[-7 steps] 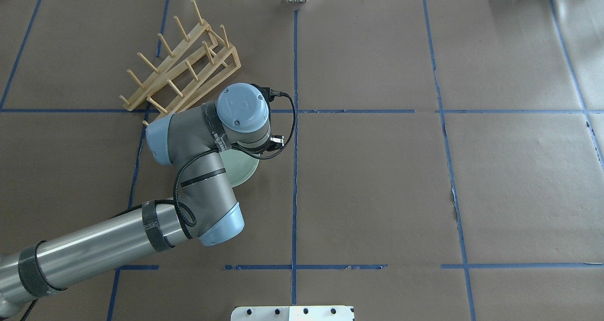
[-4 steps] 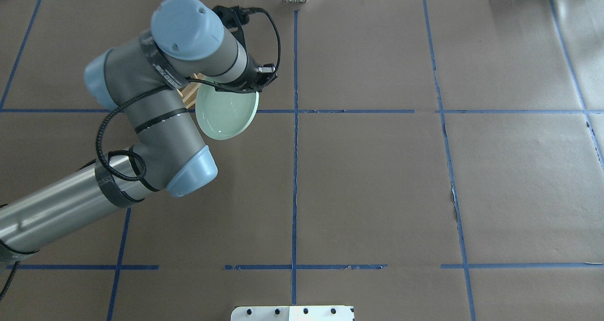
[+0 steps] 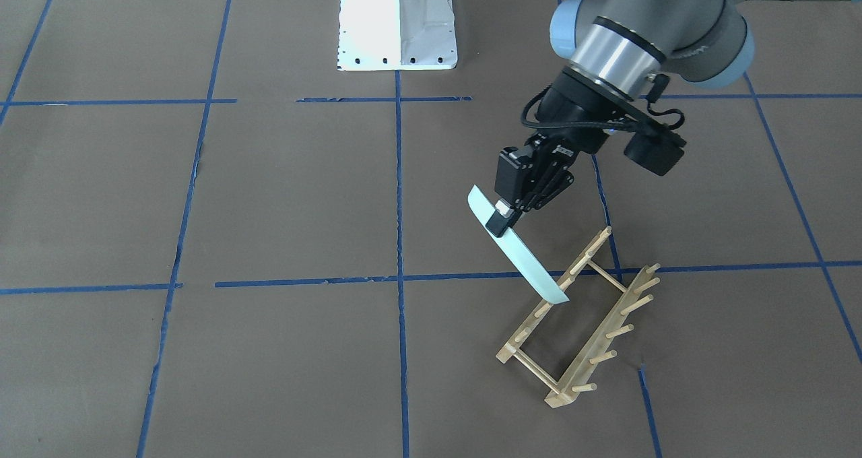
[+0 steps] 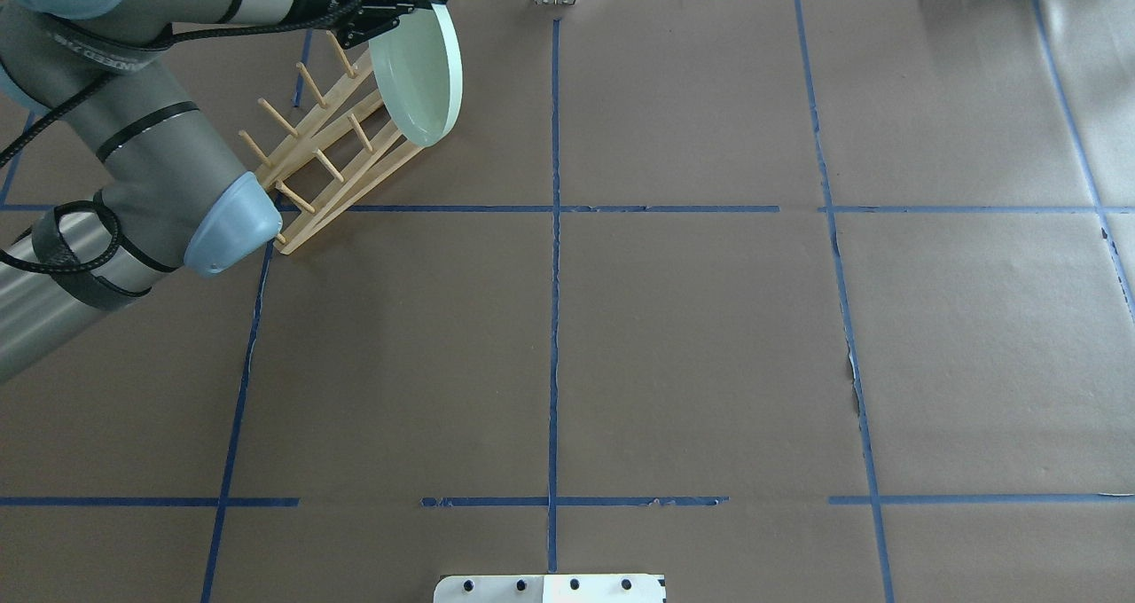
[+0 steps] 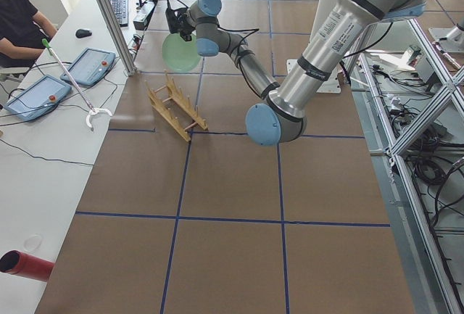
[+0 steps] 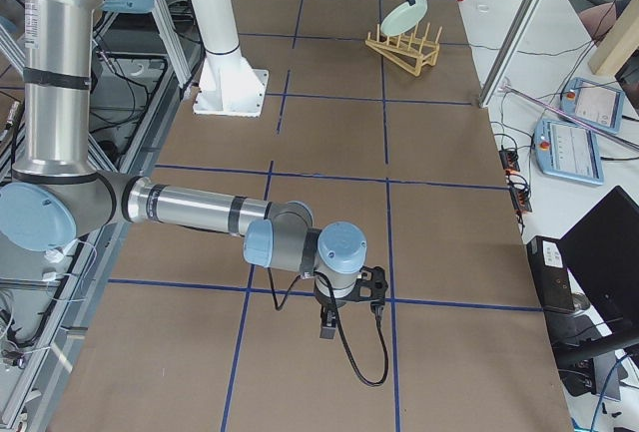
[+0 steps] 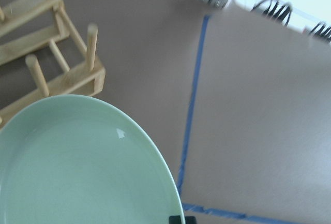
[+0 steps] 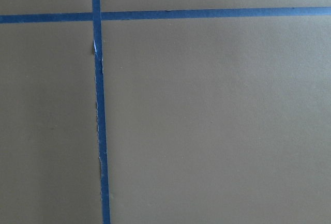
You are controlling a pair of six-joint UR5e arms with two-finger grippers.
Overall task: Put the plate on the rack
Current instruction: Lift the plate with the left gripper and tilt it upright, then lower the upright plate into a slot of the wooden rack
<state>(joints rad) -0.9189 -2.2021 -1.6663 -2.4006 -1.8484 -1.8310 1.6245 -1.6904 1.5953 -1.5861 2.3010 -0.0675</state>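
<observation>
Overhead exterior: plate (image 4: 421,75) in left end effector (image 4: 424,0); arm-band lettering (image 4: 89,50) unreadable.

Probably a robotics lab: teach pendants (image 5: 93,66), tape-gridded table (image 4: 709,337).

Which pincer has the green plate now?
The left pincer, clamped on the round mint plate's rim above the wooden peg rack; the right pincer sits far off.

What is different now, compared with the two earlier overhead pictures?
The left claw carried the plate up and away from the robot, from low near the table to over the rack, tilting it steeply. The claw keeps its grip; the rack has not moved.
</observation>
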